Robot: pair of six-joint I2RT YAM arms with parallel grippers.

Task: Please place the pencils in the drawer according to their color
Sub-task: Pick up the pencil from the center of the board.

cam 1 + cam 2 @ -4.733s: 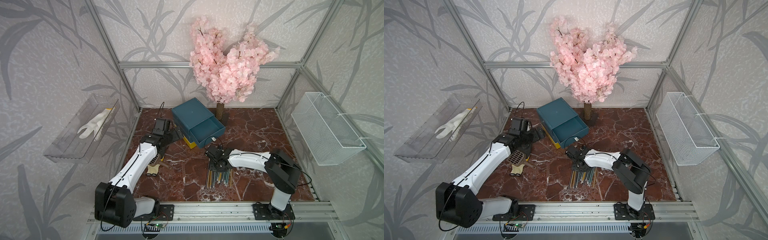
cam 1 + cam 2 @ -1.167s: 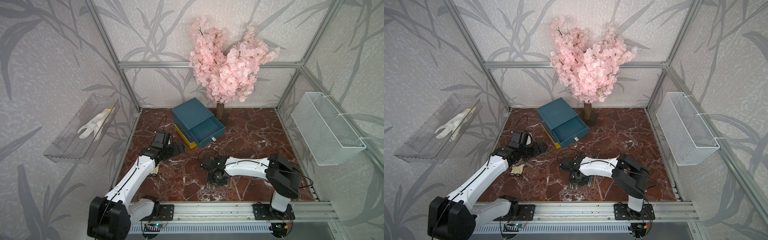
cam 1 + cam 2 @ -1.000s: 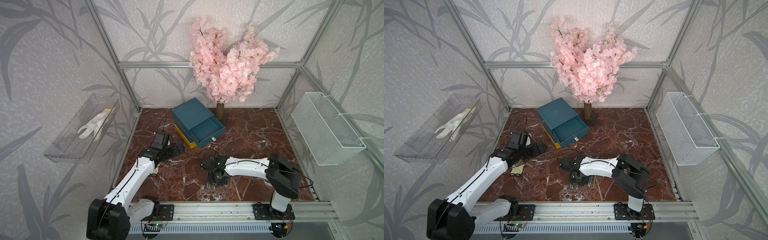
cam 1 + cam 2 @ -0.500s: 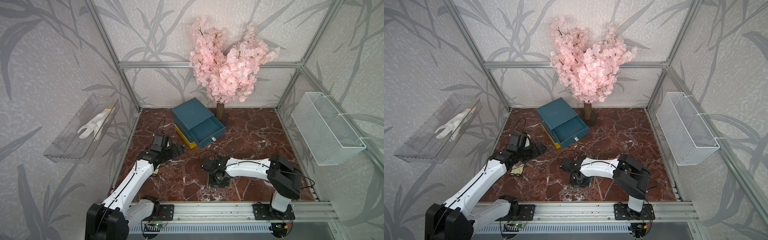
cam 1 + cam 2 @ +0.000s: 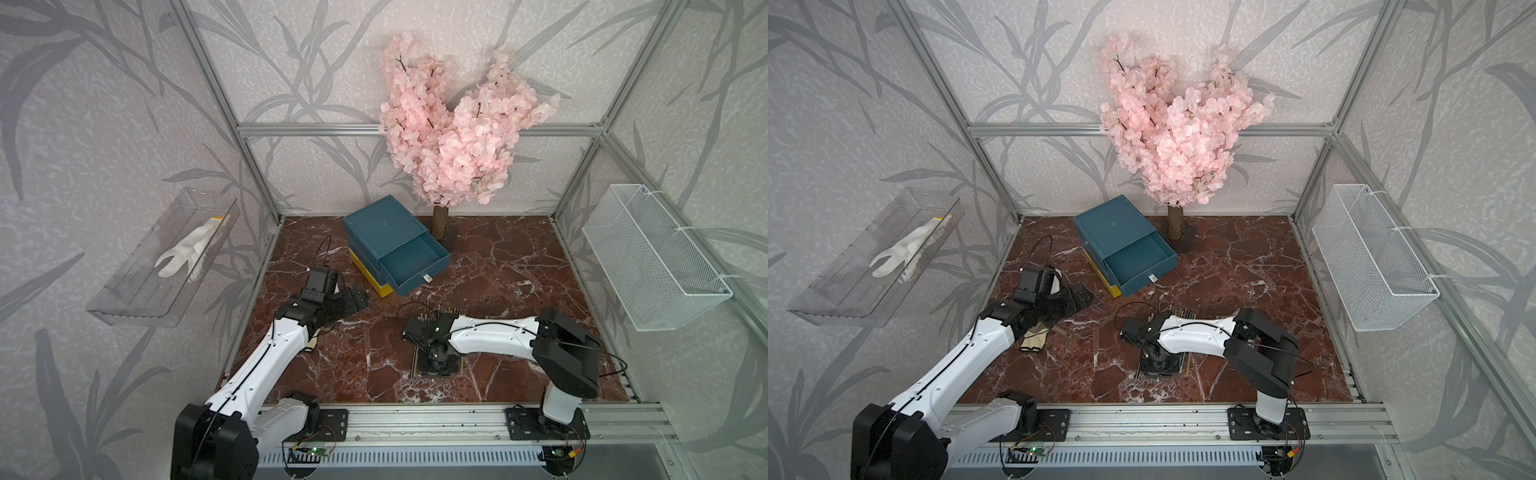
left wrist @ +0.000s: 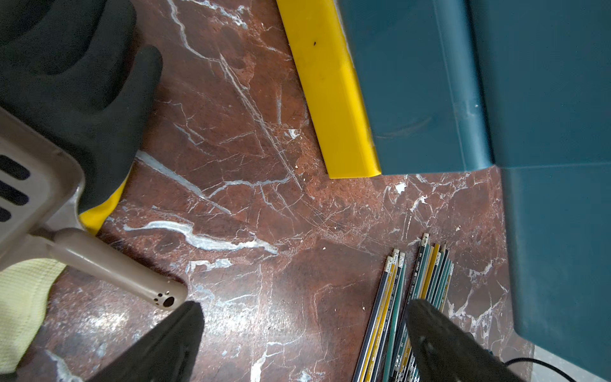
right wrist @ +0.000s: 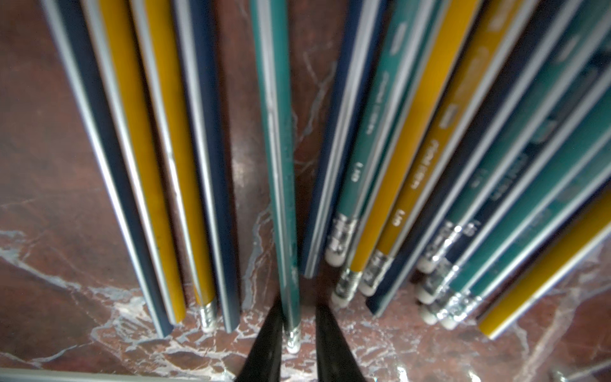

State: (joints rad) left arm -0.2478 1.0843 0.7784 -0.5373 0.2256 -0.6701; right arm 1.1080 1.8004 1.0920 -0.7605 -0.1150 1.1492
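Some fifteen pencils [image 7: 416,158], yellow, teal and dark, lay side by side on the tabletop [image 7: 49,198], near the drawer [image 5: 415,259], which stood pulled out. Right fingers [image 7: 264,347] were narrowly spread, straddling one teal pencil [image 7: 277,148] at its eraser end; one finger touched it. Left fingers [image 6: 178,334] were spread wide, empty. Barrel print was too blurred to read.

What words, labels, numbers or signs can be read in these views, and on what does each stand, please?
pencils: pale printing along the barrels, too blurred or small to read in both wrist views.
scoop handle: a small paw-print sign at its end; no words.
drawer chest: no text visible.
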